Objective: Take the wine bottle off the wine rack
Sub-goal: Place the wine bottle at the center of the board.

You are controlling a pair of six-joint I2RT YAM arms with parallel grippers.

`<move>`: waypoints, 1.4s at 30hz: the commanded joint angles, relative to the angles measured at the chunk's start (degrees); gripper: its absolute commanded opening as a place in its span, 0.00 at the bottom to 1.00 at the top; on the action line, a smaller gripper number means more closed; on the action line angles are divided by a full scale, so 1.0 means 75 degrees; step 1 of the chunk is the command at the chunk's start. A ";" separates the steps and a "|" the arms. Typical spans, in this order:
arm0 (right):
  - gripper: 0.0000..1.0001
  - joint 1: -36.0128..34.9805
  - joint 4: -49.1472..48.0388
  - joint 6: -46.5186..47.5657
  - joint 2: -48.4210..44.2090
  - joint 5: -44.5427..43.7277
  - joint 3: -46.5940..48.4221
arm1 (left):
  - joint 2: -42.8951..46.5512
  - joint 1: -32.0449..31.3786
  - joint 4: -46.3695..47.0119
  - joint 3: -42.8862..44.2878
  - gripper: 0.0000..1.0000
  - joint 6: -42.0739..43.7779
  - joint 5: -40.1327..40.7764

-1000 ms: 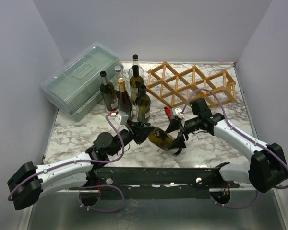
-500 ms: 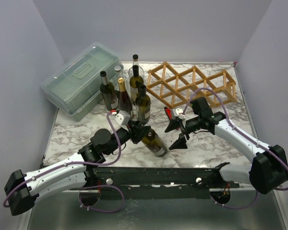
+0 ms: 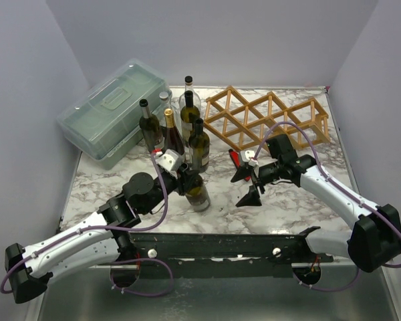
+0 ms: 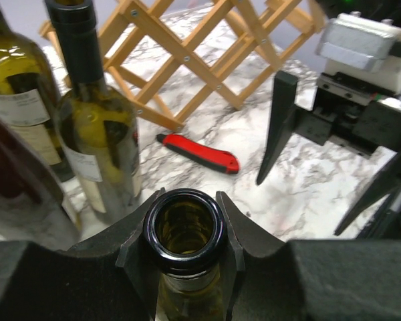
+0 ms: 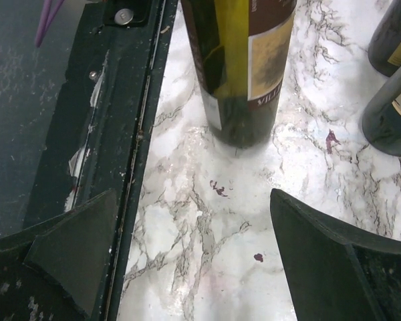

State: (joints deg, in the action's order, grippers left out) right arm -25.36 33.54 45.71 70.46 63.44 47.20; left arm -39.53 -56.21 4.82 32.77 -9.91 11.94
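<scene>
My left gripper (image 3: pixel 184 179) is shut on the neck of a green wine bottle (image 3: pixel 196 194), which it holds nearly upright just above the marble table. In the left wrist view the bottle's open mouth (image 4: pixel 185 229) sits clamped between the two fingers. My right gripper (image 3: pixel 247 186) is open and empty, just right of the bottle. In the right wrist view the bottle's base (image 5: pixel 240 73) is ahead of the spread fingers. The wooden wine rack (image 3: pixel 267 119) stands at the back right with no bottle seen in it; it also shows in the left wrist view (image 4: pixel 207 53).
Several wine bottles (image 3: pixel 180 130) stand in a cluster behind the held one. A translucent green lidded box (image 3: pixel 113 114) sits at the back left. A red utility knife (image 4: pixel 199 152) lies between the rack and the bottles. The black front rail (image 5: pixel 113 120) runs along the table's near edge.
The bottle went from lying tilted between both grippers to nearly upright in my left gripper, moving left. My right gripper let go of it and stays open.
</scene>
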 commanded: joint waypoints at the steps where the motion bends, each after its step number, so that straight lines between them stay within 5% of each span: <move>1: 0.99 0.0072 0.0200 0.0114 -0.0136 -0.0219 0.0221 | 0.0255 0.0086 -0.0289 0.0637 0.00 0.0576 0.0968; 16: 0.99 0.0081 0.0169 0.0121 -0.0149 -0.0413 0.0199 | 0.0349 0.0744 -0.0807 0.0858 0.00 0.1286 0.2062; 42: 0.99 0.0088 0.0164 0.0139 -0.0160 -0.0488 0.0186 | 0.0168 0.3022 -0.0865 0.1066 0.00 0.0819 0.1476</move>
State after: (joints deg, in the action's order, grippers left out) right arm -25.02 33.76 46.13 70.06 60.66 47.42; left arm -38.39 -36.84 -6.20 36.80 -2.11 25.36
